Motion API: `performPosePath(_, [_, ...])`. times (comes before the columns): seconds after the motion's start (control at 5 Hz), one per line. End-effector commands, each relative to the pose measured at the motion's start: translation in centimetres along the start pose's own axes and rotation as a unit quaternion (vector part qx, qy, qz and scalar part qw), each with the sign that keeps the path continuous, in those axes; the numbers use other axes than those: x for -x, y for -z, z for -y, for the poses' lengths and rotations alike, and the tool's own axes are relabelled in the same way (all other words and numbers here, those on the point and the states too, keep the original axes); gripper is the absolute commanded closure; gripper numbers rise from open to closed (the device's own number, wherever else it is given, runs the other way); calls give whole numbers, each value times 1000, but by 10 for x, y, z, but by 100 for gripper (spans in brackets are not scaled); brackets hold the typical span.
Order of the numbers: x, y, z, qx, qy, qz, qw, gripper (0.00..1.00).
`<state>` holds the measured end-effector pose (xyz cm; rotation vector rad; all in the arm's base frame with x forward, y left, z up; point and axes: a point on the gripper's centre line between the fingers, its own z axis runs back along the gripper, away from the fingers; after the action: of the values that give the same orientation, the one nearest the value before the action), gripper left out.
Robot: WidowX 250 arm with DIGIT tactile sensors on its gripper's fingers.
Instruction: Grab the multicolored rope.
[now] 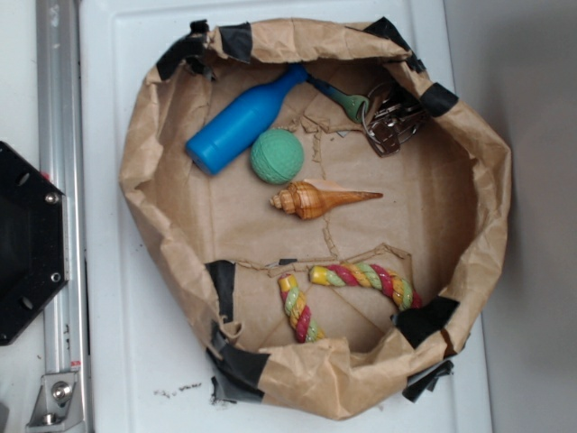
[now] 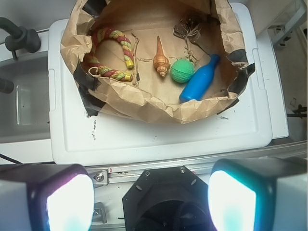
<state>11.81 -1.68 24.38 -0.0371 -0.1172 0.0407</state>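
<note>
In the paper nest (image 1: 162, 180) | multicolored rope (image 1: 361, 275) bent | tool (image 2: 150, 202) released, apart | no writing

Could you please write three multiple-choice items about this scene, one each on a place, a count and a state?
1. Where does the multicolored rope lie?
A. Inside the paper nest, near its wall
B. On the white lid outside it
C. Across the blue bottle

2. How many things share the nest with it?
A. Two
B. Four
C. Seven

3. How do the gripper pads stand?
A. Closed on the rope
B. Apart and empty
C. Closed on the ball

Answers: 1 A, paper wall curves around it; 2 B, bottle, green ball, shell, metal piece; 3 B, wrist view shows a wide gap.
</note>
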Motion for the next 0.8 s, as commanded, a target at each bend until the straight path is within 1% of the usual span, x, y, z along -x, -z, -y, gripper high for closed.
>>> performPosePath(0.0, [0,0,0,0,0,0,1000,0])
performPosePath(0.2, [-45,51,-6,-10,-37,70,997,0])
performPosePath(0.4, [-94,85,-18,-8,-28,95,995,0])
performPosePath(0.6, [-139,119,-15,7,-23,81,996,0])
